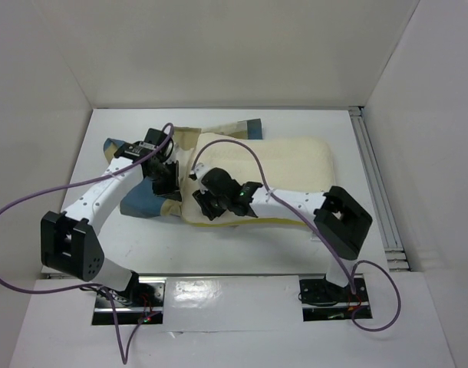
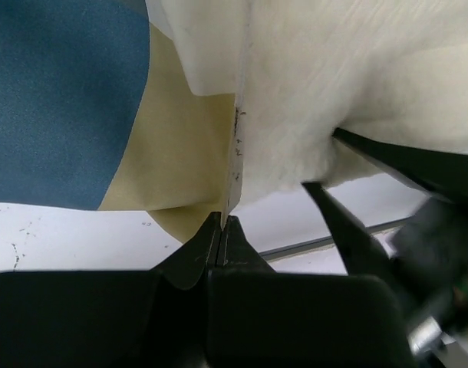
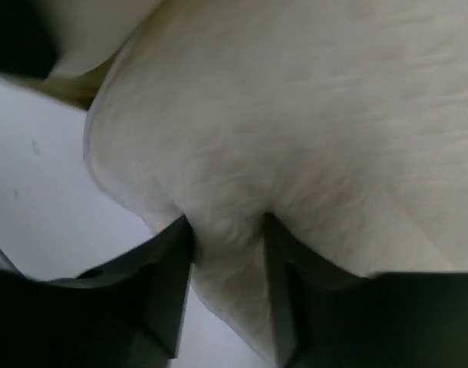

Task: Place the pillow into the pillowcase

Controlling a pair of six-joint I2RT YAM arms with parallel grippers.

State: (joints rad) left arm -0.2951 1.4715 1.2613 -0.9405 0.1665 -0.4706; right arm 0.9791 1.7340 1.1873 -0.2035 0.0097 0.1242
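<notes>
**Both claws at the pillow's left end**

My left claw is pinched tight on the pillowcase. It grips a tan hem right where the cloth meets the pillow. My right claw stands partway apart with a thick fold of pillow squeezed between its fingers. Both fingers press the fabric, which puckers at the pinch.

From above, the two claws sit just beside each other, the left one a little farther from my bases. The pillow lies flat across the middle and right of the table, and most of it is bare. The pillowcase is bunched at the pillow's left end, with a blue block on the near left side. A tan and blue strip of it shows behind the pillow's far edge. I cannot tell whether the pillow's left end is inside the pillowcase.
</notes>
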